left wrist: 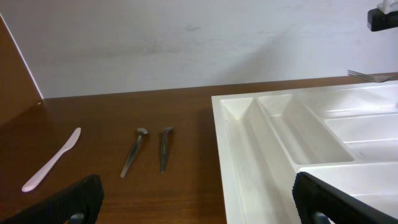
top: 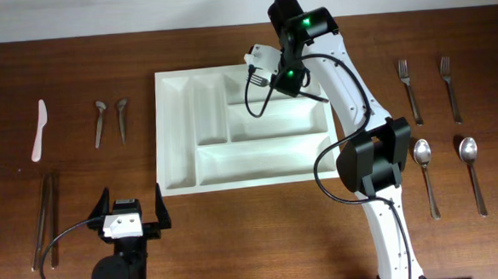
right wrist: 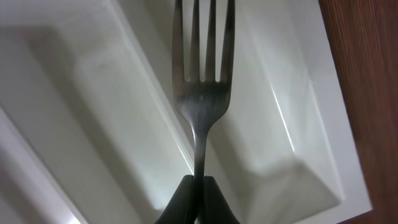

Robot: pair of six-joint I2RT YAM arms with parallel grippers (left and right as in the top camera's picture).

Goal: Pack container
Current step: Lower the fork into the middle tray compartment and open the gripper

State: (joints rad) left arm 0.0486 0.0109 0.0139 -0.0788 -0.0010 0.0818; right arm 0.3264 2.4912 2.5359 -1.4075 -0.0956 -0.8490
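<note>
The container [top: 178, 165] is a large white cutlery tray in the middle of the table. My right gripper [top: 290, 79] hovers over its far right part, shut on a metal fork [top: 317, 96]. In the right wrist view the fork [right wrist: 202, 93] sticks out from the shut fingers [right wrist: 199, 193], tines forward, above a tray compartment [right wrist: 298, 124]. My left gripper [top: 133, 212] is open and empty near the table's front edge, just left of the tray's near corner. In the left wrist view its fingers [left wrist: 199, 211] frame the tray's left rim [left wrist: 233, 143], and the fork's tines [left wrist: 368, 76] show at the far right.
Left of the tray lie a white plastic knife [top: 38, 131], two small spoons [top: 99, 122] [top: 121, 119] and a pair of long thin sticks [top: 45, 220]. Right of the tray lie two forks [top: 409, 90] [top: 449, 88] and two spoons [top: 425, 175] [top: 472, 172].
</note>
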